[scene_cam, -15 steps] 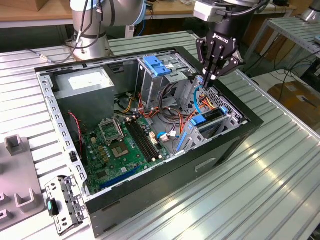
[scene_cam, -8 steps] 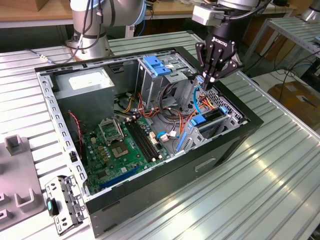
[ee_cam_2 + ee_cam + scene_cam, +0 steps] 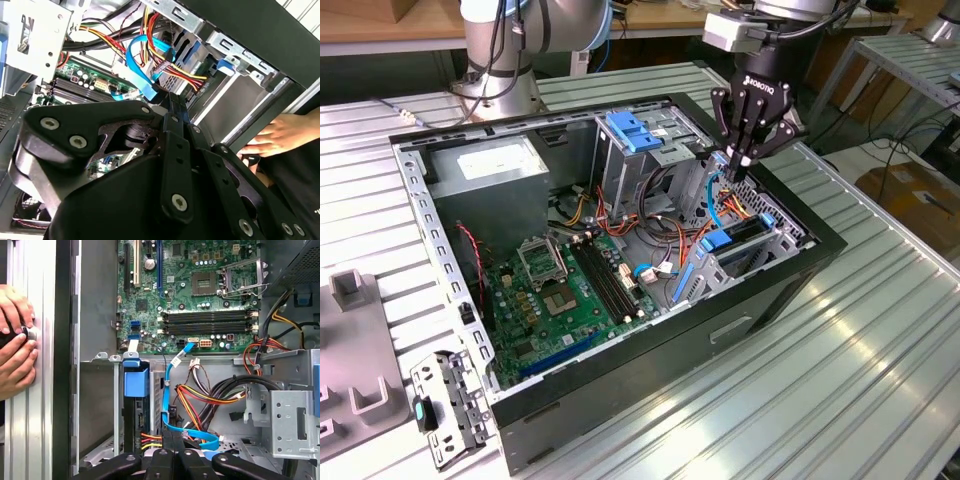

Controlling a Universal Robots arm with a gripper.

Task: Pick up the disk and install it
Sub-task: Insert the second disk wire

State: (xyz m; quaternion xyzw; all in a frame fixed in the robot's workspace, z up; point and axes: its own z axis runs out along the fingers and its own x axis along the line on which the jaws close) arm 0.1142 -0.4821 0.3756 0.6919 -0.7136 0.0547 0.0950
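The disk (image 3: 742,232) sits edge-up in the lower drive bay of the open computer case (image 3: 620,420), with blue rails along its sides. In the first wrist view the disk's blue rail tab (image 3: 136,382) stands above its dark edge. My black gripper (image 3: 738,165) hangs just above the bay, at the exterior view's right. Its fingers are pressed together on the plug end of a blue cable (image 3: 145,75). In the first wrist view the gripper (image 3: 172,442) meets the same blue cable (image 3: 165,400) beside the bay.
A person's hands (image 3: 15,340) hold a small black thing beyond the case's outer wall (image 3: 280,132). Inside are the motherboard (image 3: 570,290), a grey power-supply box (image 3: 490,170), a drive cage with a blue latch (image 3: 635,132) and bundles of red, yellow and black wires (image 3: 215,395). Grey fixtures (image 3: 360,400) lie at the exterior view's left.
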